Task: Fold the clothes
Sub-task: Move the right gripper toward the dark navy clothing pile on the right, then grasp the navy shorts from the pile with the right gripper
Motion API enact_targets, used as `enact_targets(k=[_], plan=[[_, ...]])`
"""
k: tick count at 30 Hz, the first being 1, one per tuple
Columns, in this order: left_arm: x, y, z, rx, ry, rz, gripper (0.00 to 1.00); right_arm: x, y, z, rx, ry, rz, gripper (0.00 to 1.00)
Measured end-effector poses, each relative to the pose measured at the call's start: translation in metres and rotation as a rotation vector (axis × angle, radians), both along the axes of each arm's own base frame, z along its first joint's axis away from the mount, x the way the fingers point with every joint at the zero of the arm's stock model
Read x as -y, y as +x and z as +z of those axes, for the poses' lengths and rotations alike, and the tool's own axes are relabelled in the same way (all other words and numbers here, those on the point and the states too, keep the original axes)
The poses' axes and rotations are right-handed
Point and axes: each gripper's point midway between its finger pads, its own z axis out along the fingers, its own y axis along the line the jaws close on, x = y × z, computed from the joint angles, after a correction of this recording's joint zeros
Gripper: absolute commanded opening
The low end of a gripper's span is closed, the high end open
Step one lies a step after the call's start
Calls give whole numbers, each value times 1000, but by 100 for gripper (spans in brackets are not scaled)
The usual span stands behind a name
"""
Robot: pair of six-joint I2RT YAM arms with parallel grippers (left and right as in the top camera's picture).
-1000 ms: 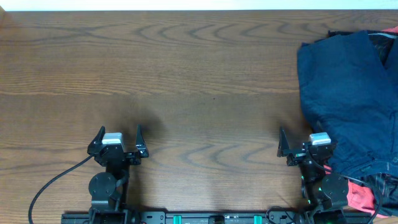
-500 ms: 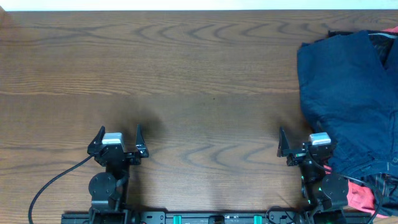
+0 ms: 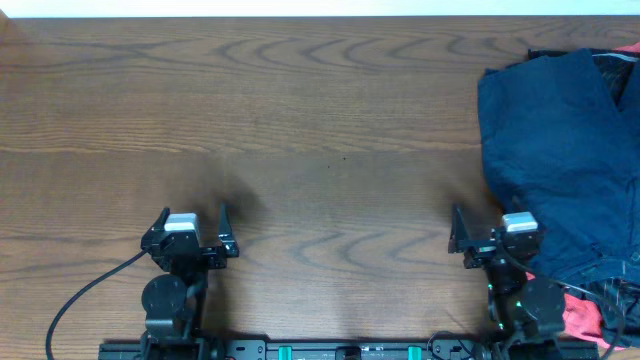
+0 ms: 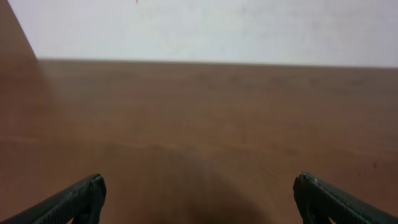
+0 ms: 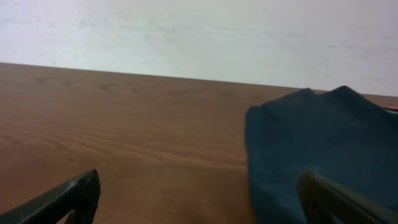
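Over at three o'clock on the desk [image 3: 330, 120] sit the clothes [image 3: 560, 150], a rumpled heap running from about two o'clock down to four. A big navy garment [image 5: 323, 143] is draped on top, a coral-red piece [image 3: 578, 318] peeks out at the near corner, and a dark striped piece [image 3: 612, 290] sits just above that. It looks like a waiting pile pushed to one side, leaving the wood in the middle as room to fold on.

The right tool [image 3: 487, 225] is down at five o'clock, just beside the navy hem, jaws spread wide and nothing between them. It is well placed, I'd say, for a first pull. The left tool [image 4: 199, 196] is at seven o'clock, well apart from any cloth, and is equally released, facing bare wood and a pale wall.

Now the trouble spots. The heap is cut off by the right edge of the overhead view, so its full extent is unknown. Folds hide the navy garment's shape, and no legs or waistband can be made out. Whether the right tool's outer finger touches the cloth, I cannot tell.
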Motion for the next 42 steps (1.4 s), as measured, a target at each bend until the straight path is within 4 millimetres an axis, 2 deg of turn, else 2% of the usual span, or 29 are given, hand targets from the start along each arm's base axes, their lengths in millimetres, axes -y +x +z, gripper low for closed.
enact_targets(k=[2,7,10,15,20,23,25,30,35,39,42], plan=[[0,-3,2,-42,-13,3,98,2,-2,12,-15,-3,-13,99],[1,-6,25,-150,-22,3,98,7,2,32,-135,-19,-44,99],[1,-5,33,-246,-24,2,98,9,9,28,-286,-39,-60,99],[2,-8,22,-494,-27,4,98,9,22,12,-590,-94,-73,99],[3,-6,12,-627,-65,30,98,-1,49,8,-709,-89,-46,99],[3,-7,4,-671,-113,60,98,-4,50,-7,-788,-89,-40,99],[3,-7,1,-684,-135,74,98,3,44,-24,-868,-98,-84,97],[3,-7,-1,-695,-162,93,98,48,20,-65,-1092,-137,-335,97],[3,-7,-1,-694,-175,101,98,76,13,-98,-1237,-176,-472,94],[3,-7,-1,-694,-184,107,98,90,8,-121,-1329,-189,-532,76],[3,-7,-1,-694,-187,109,98,97,2,-136,-1393,-198,-560,39]])
